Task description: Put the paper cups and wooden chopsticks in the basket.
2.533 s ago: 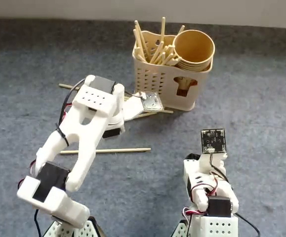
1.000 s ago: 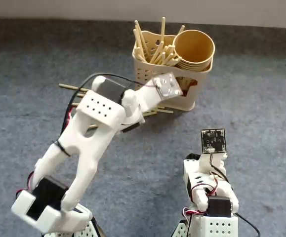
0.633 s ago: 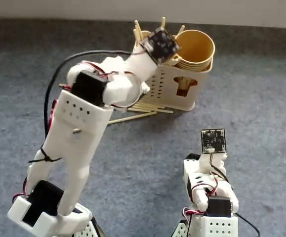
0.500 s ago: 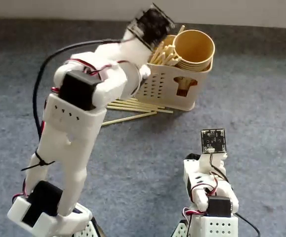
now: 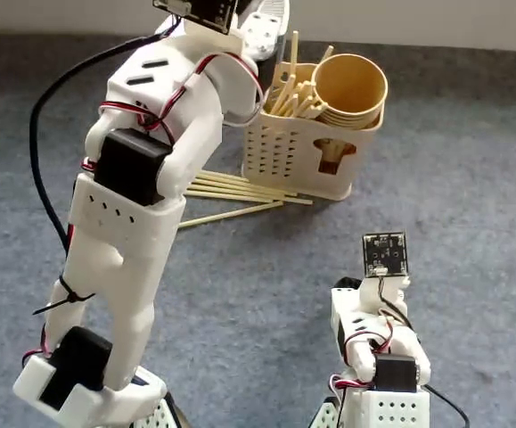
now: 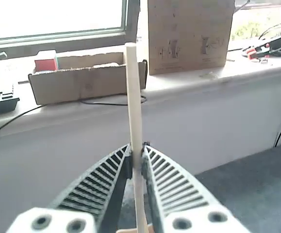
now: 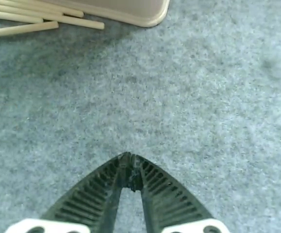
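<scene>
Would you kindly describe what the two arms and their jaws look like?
Both arms are white plastic shells with black servo motors. The left arm has rows of small holes, a black cable looping alongside and red wires. The right arm carries a square black camera board and red and white wires. The jaws are black, ribbed wedges on white bases.
</scene>
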`<state>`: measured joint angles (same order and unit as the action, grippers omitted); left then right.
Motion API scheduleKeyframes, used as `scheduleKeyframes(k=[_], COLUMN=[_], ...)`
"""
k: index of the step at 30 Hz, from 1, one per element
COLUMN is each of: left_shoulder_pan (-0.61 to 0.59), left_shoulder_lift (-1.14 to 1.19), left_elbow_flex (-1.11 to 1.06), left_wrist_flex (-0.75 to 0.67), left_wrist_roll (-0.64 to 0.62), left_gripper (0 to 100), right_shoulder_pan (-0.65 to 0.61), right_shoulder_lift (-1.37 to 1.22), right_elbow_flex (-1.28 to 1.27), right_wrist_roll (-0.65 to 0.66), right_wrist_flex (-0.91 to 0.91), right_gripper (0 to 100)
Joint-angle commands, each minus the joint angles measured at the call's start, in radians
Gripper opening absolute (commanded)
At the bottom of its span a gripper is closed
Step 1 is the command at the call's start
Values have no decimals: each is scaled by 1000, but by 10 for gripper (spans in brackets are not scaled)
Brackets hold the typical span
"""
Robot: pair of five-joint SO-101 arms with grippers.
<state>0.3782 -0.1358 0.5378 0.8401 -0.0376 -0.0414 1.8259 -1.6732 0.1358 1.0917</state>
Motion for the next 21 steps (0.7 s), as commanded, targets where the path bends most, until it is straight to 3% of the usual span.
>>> scheduleKeyframes(k=[1,5,9,13,16,21], left_shoulder_pan=[16,15,13,8,-13,-22], left_shoulder_lift=[-28,-31,-33,-41,-42,-42], left_elbow_flex=[-101,-291,-400,-437,-412,-334], left_wrist_flex=[-190,-377,-446,-413,-315,-150], left_wrist_roll=[-11,-9,-8,-8,-9,-6], left_gripper=[6,6,6,32,106,118], right_shoulder_pan=[12,12,12,12,12,12], right_shoulder_lift=[12,12,12,12,12,12], right_elbow_flex=[-96,-96,-96,-96,-96,-96], right_wrist_roll=[12,12,12,12,12,12], right_wrist_flex=[-19,-19,-19,-19,-19,-19], right_gripper=[5,5,5,5,5,5])
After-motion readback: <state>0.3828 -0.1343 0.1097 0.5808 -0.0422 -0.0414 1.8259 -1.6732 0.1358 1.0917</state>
